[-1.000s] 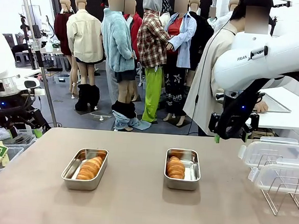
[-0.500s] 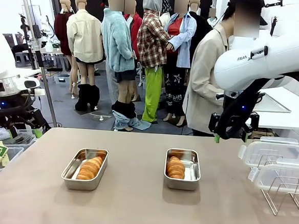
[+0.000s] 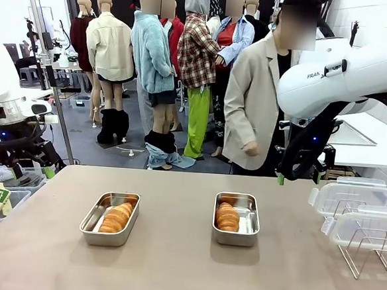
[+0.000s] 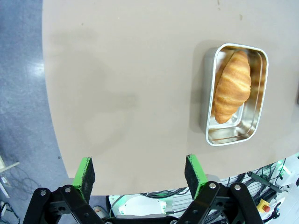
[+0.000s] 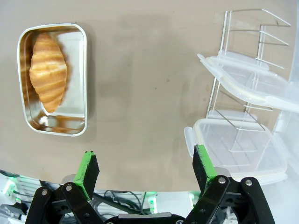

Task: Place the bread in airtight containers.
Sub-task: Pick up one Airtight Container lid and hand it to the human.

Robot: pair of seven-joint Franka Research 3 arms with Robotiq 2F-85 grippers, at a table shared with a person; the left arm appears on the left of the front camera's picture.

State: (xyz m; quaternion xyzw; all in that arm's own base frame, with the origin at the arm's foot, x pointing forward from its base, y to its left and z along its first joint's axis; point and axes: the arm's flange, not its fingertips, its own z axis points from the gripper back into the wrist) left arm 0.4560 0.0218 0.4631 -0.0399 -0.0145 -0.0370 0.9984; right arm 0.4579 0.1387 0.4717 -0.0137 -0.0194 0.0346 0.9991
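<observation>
Green-padded left gripper hangs off the left edge of the table, fingers spread and empty. Next along, the left box has a croissant lying slantwise in it, and the right box holds the other croissant along its left wall. The right gripper is spread wide and empty too, near the clear lids propped on the wire rack. I'd guess the bread is light, flaky and crushable, so leave it be and pinch a lid by its bare rim, since that plastic is probably stiff and slick.
</observation>
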